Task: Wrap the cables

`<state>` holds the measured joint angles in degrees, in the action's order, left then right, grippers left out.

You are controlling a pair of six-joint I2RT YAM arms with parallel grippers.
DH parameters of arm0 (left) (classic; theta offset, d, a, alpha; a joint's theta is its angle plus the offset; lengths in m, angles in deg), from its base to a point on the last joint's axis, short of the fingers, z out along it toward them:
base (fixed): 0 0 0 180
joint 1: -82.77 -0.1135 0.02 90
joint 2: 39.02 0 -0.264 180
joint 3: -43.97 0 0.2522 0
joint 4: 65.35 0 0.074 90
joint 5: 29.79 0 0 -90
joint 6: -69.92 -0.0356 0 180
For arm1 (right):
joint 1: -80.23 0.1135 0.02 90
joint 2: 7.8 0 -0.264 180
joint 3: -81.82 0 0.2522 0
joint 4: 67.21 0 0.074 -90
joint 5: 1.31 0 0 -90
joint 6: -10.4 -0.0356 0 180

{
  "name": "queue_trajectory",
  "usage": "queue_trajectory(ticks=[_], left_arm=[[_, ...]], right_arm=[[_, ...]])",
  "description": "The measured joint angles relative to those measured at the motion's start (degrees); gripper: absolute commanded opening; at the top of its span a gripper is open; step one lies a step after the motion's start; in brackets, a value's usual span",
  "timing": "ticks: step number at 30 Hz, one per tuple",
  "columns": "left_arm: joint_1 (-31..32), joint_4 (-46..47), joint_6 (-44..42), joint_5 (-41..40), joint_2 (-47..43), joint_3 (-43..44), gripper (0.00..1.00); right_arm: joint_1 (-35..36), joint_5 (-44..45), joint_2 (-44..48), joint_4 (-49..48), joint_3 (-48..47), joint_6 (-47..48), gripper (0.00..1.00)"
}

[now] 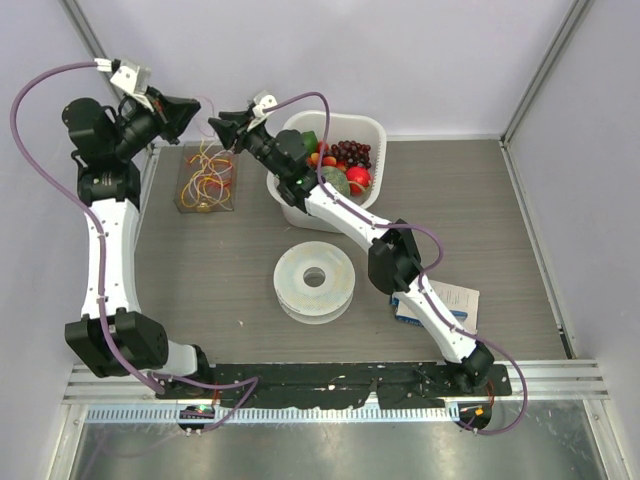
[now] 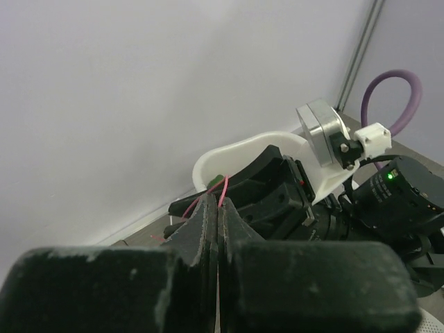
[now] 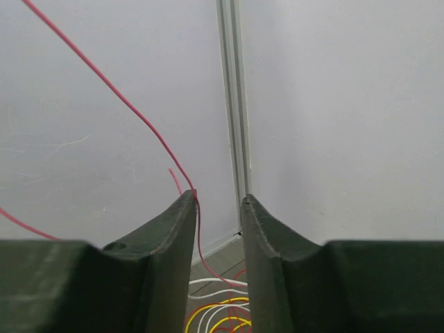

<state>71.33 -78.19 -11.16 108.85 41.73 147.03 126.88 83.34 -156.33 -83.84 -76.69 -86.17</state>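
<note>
The cables (image 1: 205, 178) are a loose tangle of thin red, yellow and white wires in a clear box at the back left; they also show low in the right wrist view (image 3: 222, 316). My left gripper (image 1: 194, 112) is raised above the box by the back wall. In the left wrist view it (image 2: 218, 207) is shut on one thin red wire (image 2: 223, 187). My right gripper (image 1: 218, 128) faces it, close by. In its own view it (image 3: 218, 198) is open, and the red wire (image 3: 125, 104) runs up between the jaws, lying against the left finger (image 3: 177, 229).
A white basket (image 1: 372, 127) of fruit stands just to the right of the right gripper. A pale round spool (image 1: 315, 280) lies mid-table. A blue and white booklet (image 1: 450, 300) lies under the right arm. The wall is close behind both grippers.
</note>
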Motion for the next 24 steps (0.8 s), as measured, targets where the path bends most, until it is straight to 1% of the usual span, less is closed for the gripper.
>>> queue_trajectory(ticks=[1,2,3,4,5,6,8,9,10,11,13,16,18,21,24], left_arm=[[0.0,-0.3,-0.4,0.5,-0.2,0.0,0.0],[0.0,-1.0,-0.8,0.9,-0.4,0.0,0.04],[0.0,-1.8,-1.6,1.4,-0.5,0.0,0.19],[0.0,-3.0,-2.6,2.0,-0.7,0.0,0.36],[0.0,-4.3,-3.8,2.6,-0.8,0.0,0.5],[0.0,-6.1,-5.5,3.3,-0.8,0.1,0.6],[-0.2,-11.6,-9.7,4.5,-0.7,0.7,0.71],[-0.6,-14.8,-11.7,5.1,-0.6,1.2,0.73],[-1.1,-17.3,-13.1,5.5,-0.6,1.4,0.8],[-2.2,-18.8,-13.7,6.1,-0.6,1.2,0.85],[-6.4,-16.4,-10.8,8.1,-0.6,-1.3,0.85],[-14.1,-6.3,-3.5,9.4,0.3,-8.5,0.8],[-17.2,-2.9,-1.1,8.7,3.5,-10.3,0.76],[-17.6,0.2,0.4,8.0,10.0,-9.9,0.7],[-16.0,0.3,-0.2,7.6,16.0,-7.1,0.66]], right_arm=[[0.0,-0.2,0.0,0.0,0.0,0.2,0.16],[0.0,-0.4,0.0,-0.1,0.0,0.1,0.1],[0.0,-0.6,0.0,-0.2,0.0,0.3,0.02],[0.0,-0.7,0.0,-0.4,0.0,0.1,0.01],[0.0,-0.7,0.0,-0.5,0.0,0.1,0.01],[0.0,-0.7,0.0,-0.5,0.0,0.0,0.01],[0.0,-0.7,0.0,-0.9,0.0,-0.2,0.01],[0.0,-0.8,0.0,-1.1,0.0,-0.4,0.01],[0.0,-0.8,0.0,-1.4,0.0,-0.7,0.0],[0.0,-0.8,0.0,-1.5,0.0,-0.9,0.01],[0.0,-0.8,0.0,-2.1,0.0,-1.6,0.01],[0.0,-0.9,0.0,-2.8,0.0,-2.6,0.01],[0.0,-1.1,0.0,-3.3,0.3,-3.2,0.01],[0.0,-1.5,0.1,-4.7,1.6,-4.1,0.01],[0.0,-1.9,0.1,-5.0,3.1,-4.4,0.01]])
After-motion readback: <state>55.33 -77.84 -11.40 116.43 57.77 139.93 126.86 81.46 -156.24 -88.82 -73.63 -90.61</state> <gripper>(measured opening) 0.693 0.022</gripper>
